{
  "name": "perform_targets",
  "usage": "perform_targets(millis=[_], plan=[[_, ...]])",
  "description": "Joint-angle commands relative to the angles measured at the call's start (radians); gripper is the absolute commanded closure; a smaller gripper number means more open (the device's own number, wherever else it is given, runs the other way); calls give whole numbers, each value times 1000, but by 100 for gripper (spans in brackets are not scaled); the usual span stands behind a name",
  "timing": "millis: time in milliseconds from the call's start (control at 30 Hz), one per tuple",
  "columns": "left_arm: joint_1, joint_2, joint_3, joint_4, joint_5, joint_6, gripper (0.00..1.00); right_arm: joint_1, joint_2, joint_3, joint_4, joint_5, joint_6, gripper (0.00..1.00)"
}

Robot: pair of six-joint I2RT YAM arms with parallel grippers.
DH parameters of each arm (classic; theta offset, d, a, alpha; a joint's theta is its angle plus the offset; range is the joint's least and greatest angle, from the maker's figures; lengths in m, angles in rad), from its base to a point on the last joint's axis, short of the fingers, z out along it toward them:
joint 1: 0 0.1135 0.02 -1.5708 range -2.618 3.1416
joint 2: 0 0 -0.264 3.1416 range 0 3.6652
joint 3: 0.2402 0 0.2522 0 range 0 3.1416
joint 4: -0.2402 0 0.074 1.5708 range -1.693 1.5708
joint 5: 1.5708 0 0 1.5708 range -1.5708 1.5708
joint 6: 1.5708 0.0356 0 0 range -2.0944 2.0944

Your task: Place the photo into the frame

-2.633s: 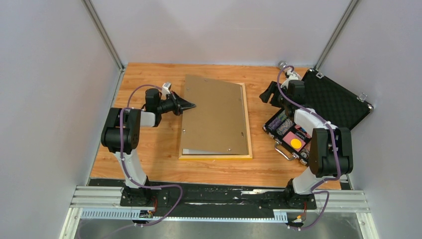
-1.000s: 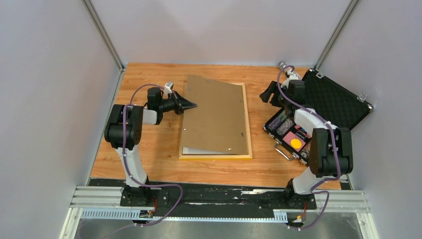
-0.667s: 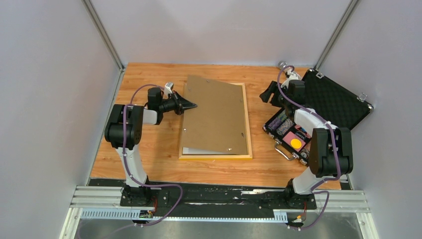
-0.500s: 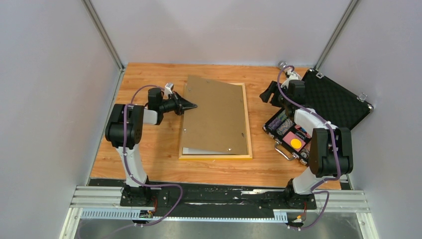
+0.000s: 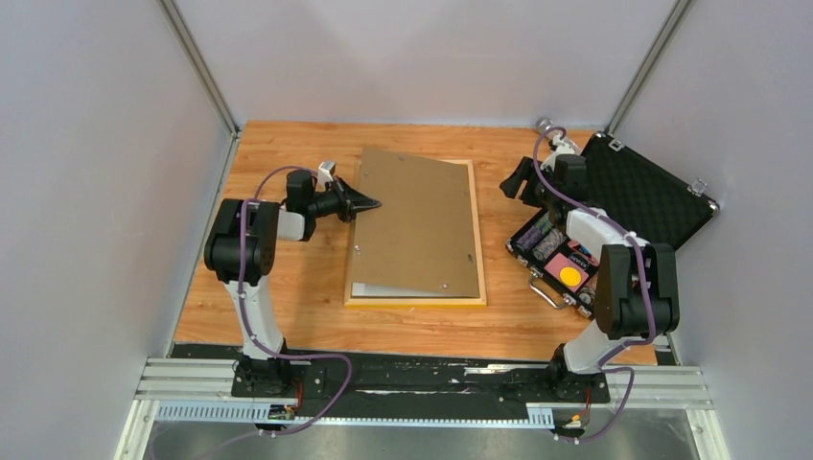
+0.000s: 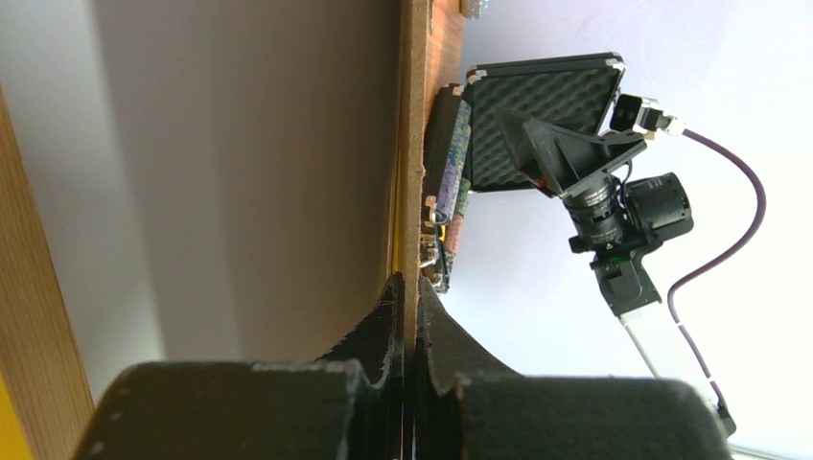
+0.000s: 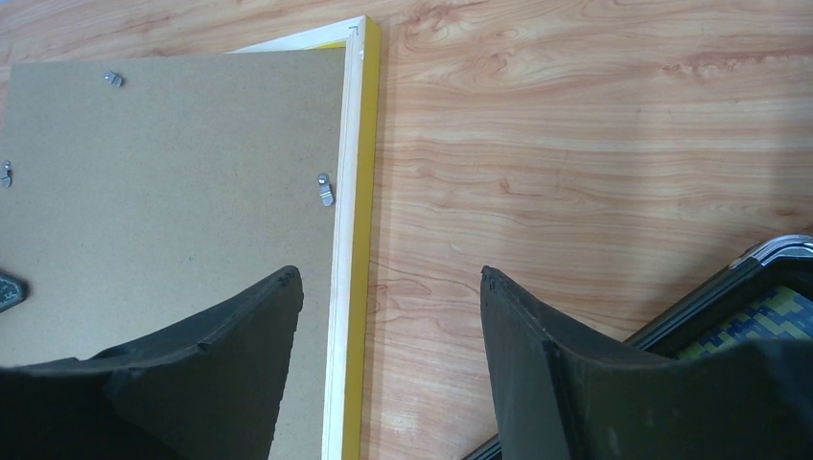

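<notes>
So the frame [image 5: 414, 303] lay face down, and the left gripper [image 5: 367, 202] had its fingers pinched tight on the left edge of the brown backing board [image 5: 417, 225], holding that side tipped up off the frame. The board looked thin, stiff and light, so an edge pinch seemed the right hold, though it'd probably flex if levered hard. The photo itself couldn't be made out. A pale strip [image 5: 383, 289] showed under the board at the frame's near rail, maybe its back, hard to say. A glossy print would likely be floppy and smudge-prone, best taken by a margin. The left forearm reached in level from the frame's left, wrist rolled sideways. The right gripper [image 5: 516, 182] hovered just off the frame's far right corner, jaws wide, holding nothing.
</notes>
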Motion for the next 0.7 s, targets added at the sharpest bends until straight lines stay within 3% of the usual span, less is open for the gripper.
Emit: perform_targets(millis=[0, 667], plan=[[-18, -2, 6, 71, 13, -32, 100, -6, 12, -4, 51, -1, -3, 33], [-21, 5, 24, 40, 13, 31, 100, -5, 16, -3, 52, -6, 1, 33]])
